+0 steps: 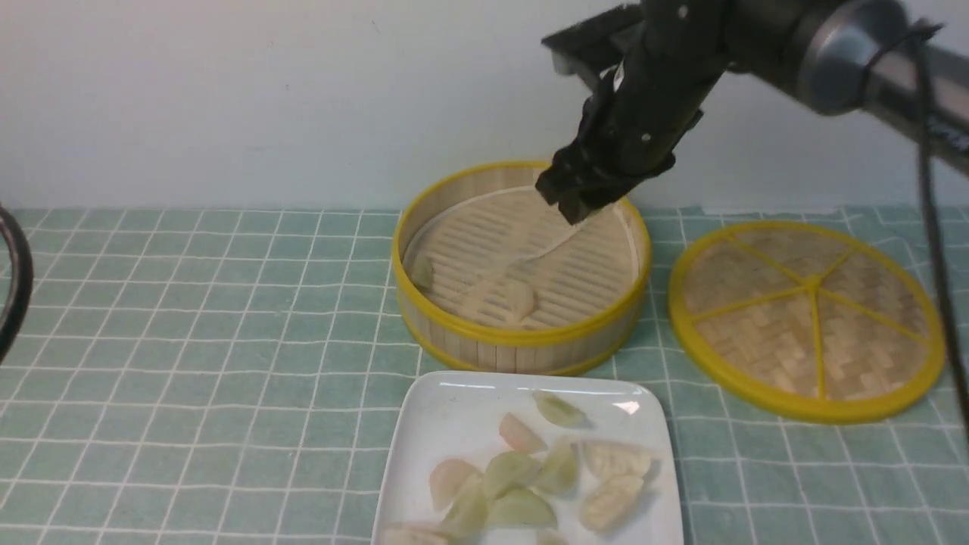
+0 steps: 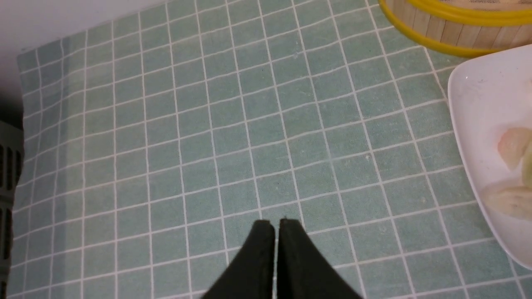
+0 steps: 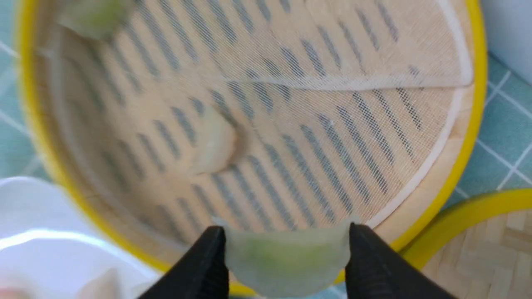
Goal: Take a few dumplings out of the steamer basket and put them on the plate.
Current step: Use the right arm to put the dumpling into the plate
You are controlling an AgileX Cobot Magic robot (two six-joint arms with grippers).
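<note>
Green cloth [image 1: 189, 341]; dumpling [image 3: 286, 257] between right fingers [image 3: 203, 268]

Front overview, wrist close-ups, shared basket [image 1: 492, 352]

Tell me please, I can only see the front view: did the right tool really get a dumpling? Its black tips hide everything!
Observer: Yes. The right wrist view shows a pale green dumpling pinched in the right tool.
Operator: Where is the left tool? It's not in my picture at all.
Observer: The left wrist view shows the left tool shut and empty, over the green checked cloth.
Operator: Is it bumping the plate?
Observer: No. In that view the plate lies apart from it, with bare cloth between them.
</note>
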